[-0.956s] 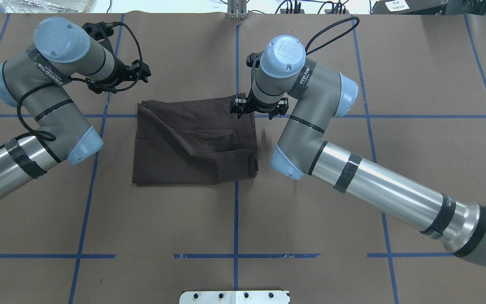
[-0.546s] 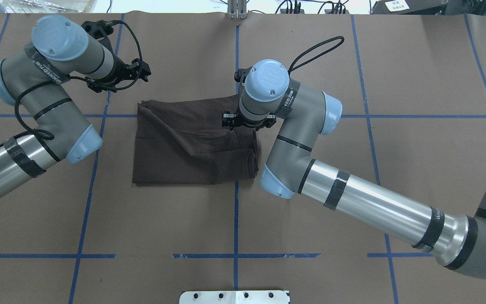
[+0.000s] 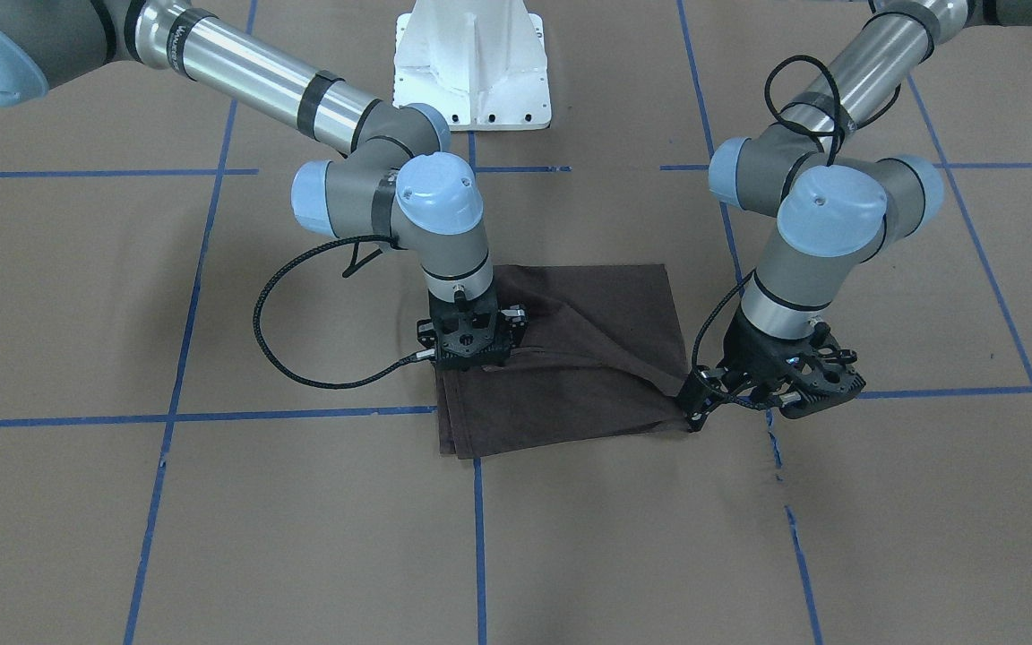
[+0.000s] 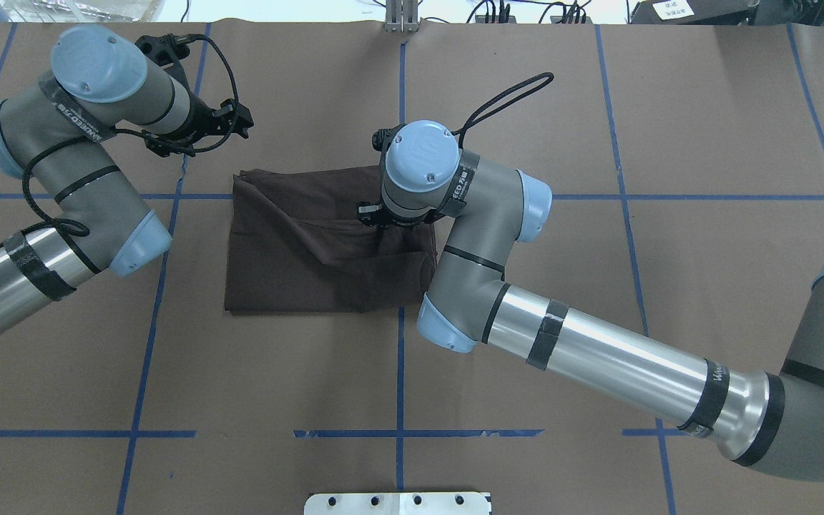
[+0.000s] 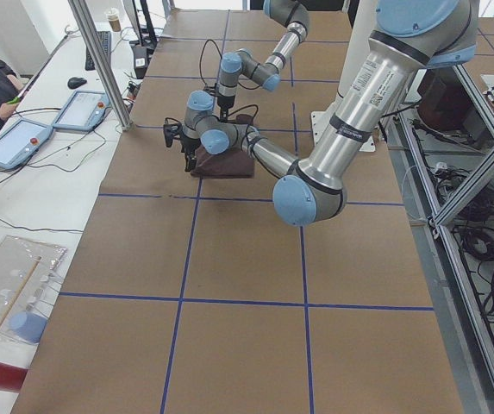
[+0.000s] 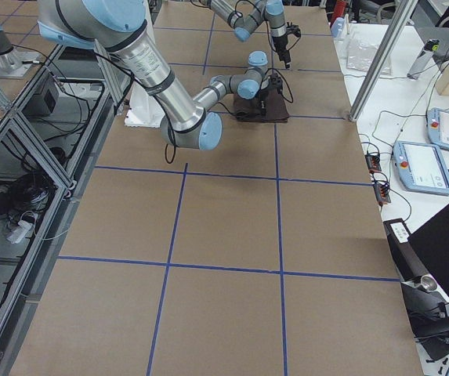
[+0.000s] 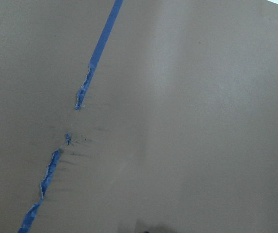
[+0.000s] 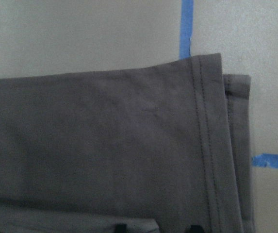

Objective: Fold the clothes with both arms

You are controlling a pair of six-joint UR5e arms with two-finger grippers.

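Brown T-shirt (image 4: 312, 243): folded to a rough rectangle, flat on the paper-covered table (image 4: 598, 143) near its centre. Right gripper (image 3: 469, 345): pressed down on the shirt's fabric, jaws half open, whether they are moving cannot be told. Left gripper (image 3: 693, 403): just beside the shirt's corner, jaws wide open, holding nothing.

overhead looks down from behind the robot; the front view faces it; both share the shirt (image 4: 312, 243) and taped surface (image 4: 276, 372). side views look along from each end. wrist cameras sit close above.
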